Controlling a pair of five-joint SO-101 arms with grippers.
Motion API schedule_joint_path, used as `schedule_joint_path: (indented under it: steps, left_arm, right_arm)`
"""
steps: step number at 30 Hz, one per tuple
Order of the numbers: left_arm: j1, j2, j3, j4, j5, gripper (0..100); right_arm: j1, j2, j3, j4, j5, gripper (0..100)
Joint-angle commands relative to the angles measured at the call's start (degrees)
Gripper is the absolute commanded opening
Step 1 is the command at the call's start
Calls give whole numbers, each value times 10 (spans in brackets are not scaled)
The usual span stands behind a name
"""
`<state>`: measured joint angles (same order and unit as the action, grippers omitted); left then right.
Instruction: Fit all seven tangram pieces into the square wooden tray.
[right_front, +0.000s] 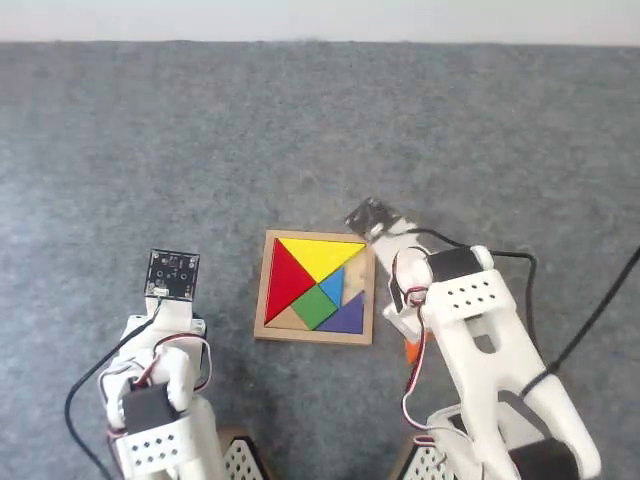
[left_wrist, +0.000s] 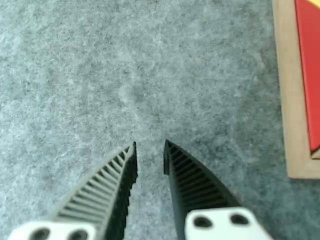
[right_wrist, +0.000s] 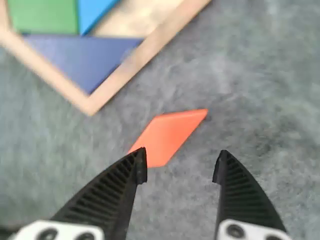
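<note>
Orange parallelogram (right_wrist: 167, 135): flat on carpet, just ahead of right gripper (right_wrist: 181, 165), jaws spread; long axis roughly along tray (right_wrist: 145, 55) edge.

High view: orange piece (right_front: 411, 350) mostly hidden under right arm (right_front: 480, 330); tray (left_wrist: 286, 100) wholly within frame.

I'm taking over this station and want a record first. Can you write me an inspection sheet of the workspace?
Surface: grey carpet-like mat.
Job's things: square wooden tray holds yellow triangle, red triangle, green square, light blue piece and dark blue triangle; two tan areas, piece or bare floor unclear. Orange parallelogram lies on the mat outside, near a tray corner.
Clutter: nothing seen.
Grippers: right gripper open, one of its fingers at the orange parallelogram's end; left gripper slightly open, empty, over bare mat beside the tray.
Cables: black cables trail from both arms.
Surroundings: pale strip beyond the mat's far edge.
</note>
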<state>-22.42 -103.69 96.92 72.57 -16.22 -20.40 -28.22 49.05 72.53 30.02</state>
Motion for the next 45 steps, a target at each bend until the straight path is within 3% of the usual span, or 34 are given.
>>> schedule_joint_path:
  steps: [1, 15, 17, 22, 25, 32, 36, 45]
  left_arm:
    - [2, -6, -5, 4, 4, 87]
    - [2, -6, -5, 4, 4, 87]
    - [2, -6, -5, 4, 4, 87]
    - [2, -6, -5, 4, 4, 87]
    - [2, -6, -5, 4, 4, 87]
    - [2, -6, -5, 4, 4, 87]
    - [2, -6, -5, 4, 4, 87]
    - [2, -6, -5, 4, 4, 87]
  right_arm:
    - [-13, -30, 8, 17, 81, 225]
    - [-6, -32, 91, -25, 194, 224]
    - [-6, -32, 91, -44, 166, 224]
    - [-9, -27, 90, -101, -18, 226]
    - [-9, -26, 91, -111, -81, 226]
    - [-8, -25, 117, -140, -139, 224]
    - [-10, -25, 158, -200, -142, 224]
    - [-36, -25, 162, -211, -139, 223]
